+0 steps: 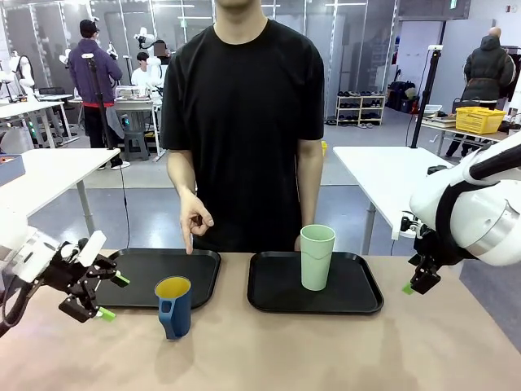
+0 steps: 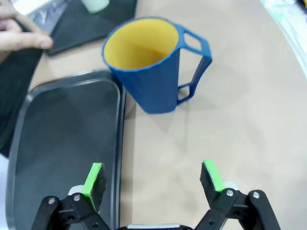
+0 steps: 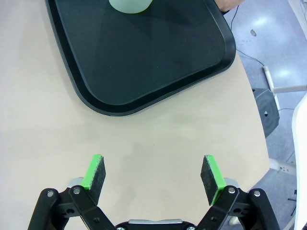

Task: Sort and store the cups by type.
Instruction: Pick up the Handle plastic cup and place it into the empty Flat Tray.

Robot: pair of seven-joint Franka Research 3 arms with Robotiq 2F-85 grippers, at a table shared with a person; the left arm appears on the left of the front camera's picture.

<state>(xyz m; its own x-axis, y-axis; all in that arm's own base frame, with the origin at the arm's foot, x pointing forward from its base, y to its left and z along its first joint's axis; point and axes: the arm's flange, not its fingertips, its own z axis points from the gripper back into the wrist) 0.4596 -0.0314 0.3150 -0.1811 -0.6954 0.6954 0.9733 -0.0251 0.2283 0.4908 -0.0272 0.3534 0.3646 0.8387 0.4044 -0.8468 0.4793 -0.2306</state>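
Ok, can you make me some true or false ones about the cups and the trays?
1. The blue cup is yellow inside. True.
2. The blue cup stands on a tray. False: it stands on the table, just beside the left tray.
3. The green cup stands on the right tray. True.
4. The left gripper holds the blue cup. False: it is open and empty, apart from the cup.
5. The person's hand points down toward the left tray. True.
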